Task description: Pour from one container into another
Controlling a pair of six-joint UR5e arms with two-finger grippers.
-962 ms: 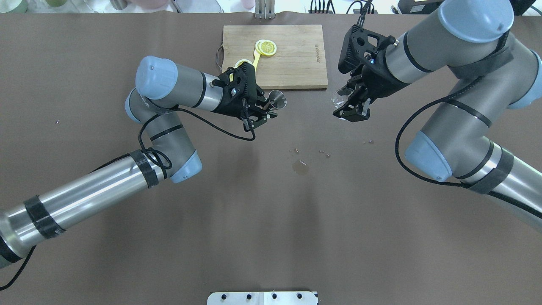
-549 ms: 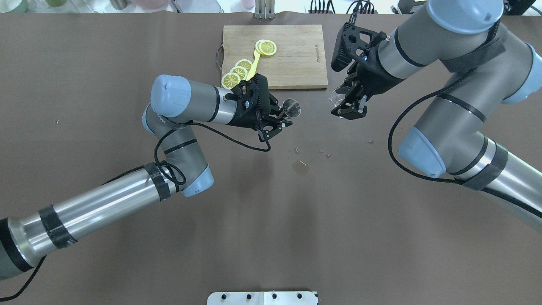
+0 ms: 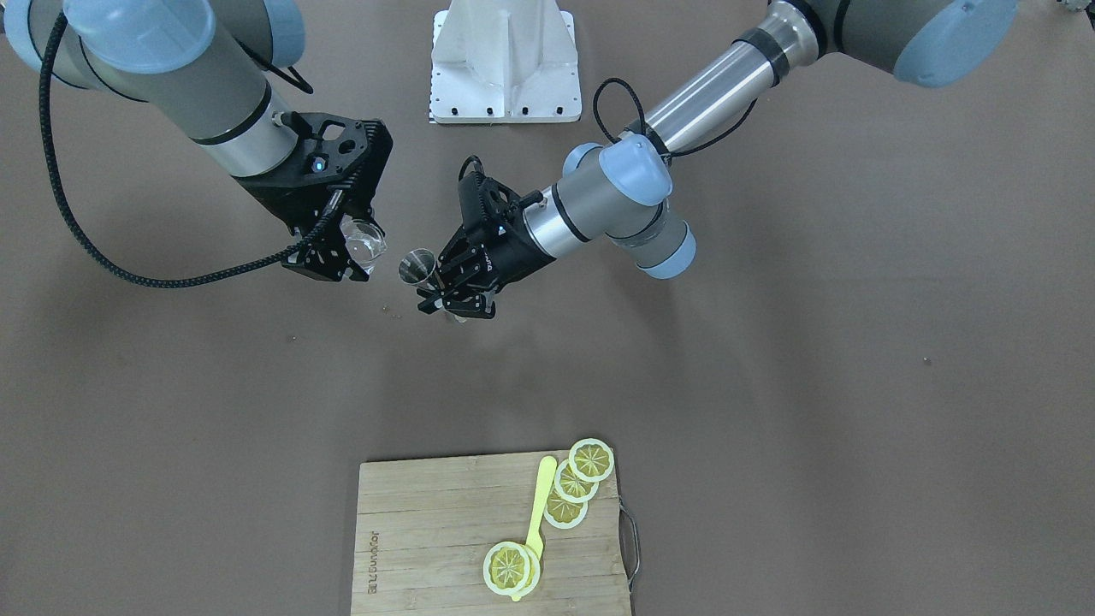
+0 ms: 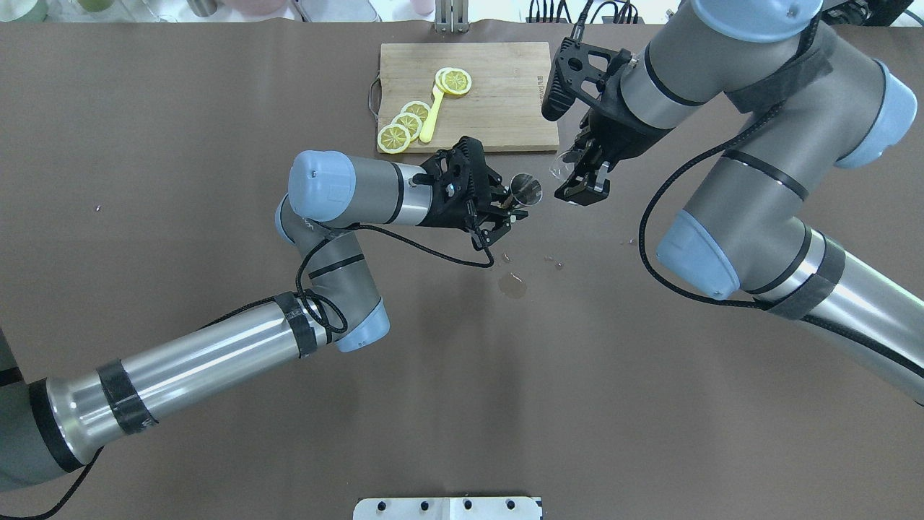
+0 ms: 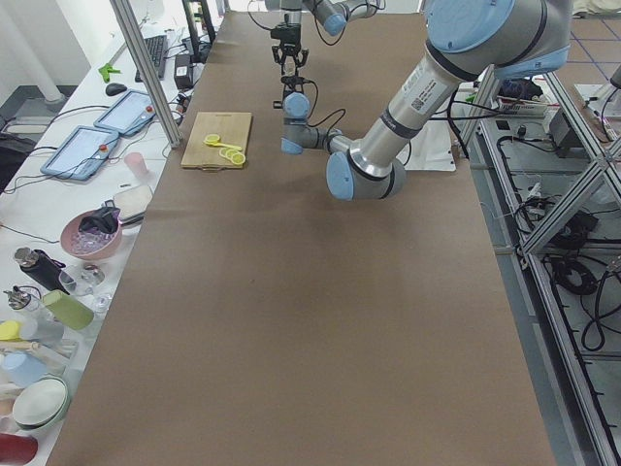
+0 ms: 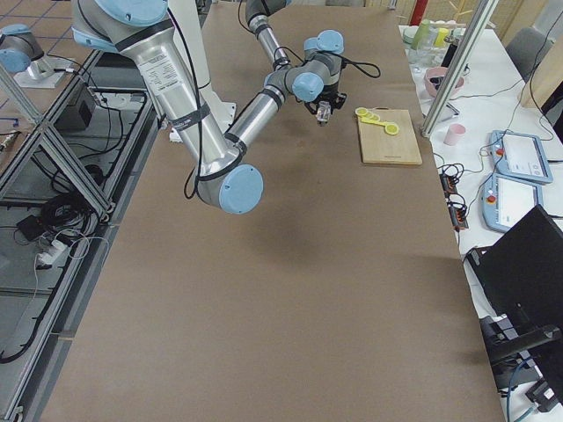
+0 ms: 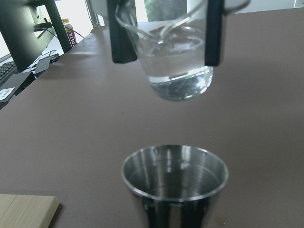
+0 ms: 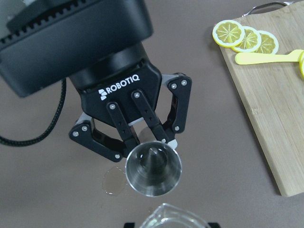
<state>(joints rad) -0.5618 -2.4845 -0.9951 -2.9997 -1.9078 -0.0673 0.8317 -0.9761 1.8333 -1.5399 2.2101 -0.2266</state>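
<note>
My left gripper (image 4: 510, 212) is shut on the waist of the dark grey metal jigger (image 4: 526, 189), which is held with its open cone up. Just to its right, my right gripper (image 4: 579, 185) is shut on the small clear glass cup (image 4: 560, 169). The two do not touch. In the left wrist view the glass cup (image 7: 176, 71) hangs above and beyond the jigger (image 7: 175, 176), clamped between the black fingers (image 7: 214, 33), with clear liquid in its base. The right wrist view looks down into the jigger (image 8: 153, 169); the cup's rim (image 8: 175, 217) shows at the bottom edge.
A wooden cutting board (image 4: 505, 101) lies behind the grippers with lemon slices (image 4: 404, 126) and a yellow spoon (image 4: 432, 115) on it. A small puddle (image 4: 512, 285) and droplets (image 4: 553, 261) wet the brown table below the jigger. A white mount plate (image 4: 447, 508) sits at the near edge.
Both arms have closed in on each other: the left gripper carried the jigger right and slightly nearer, and the right gripper carried the glass cup left. The gap between them has shrunk.
</note>
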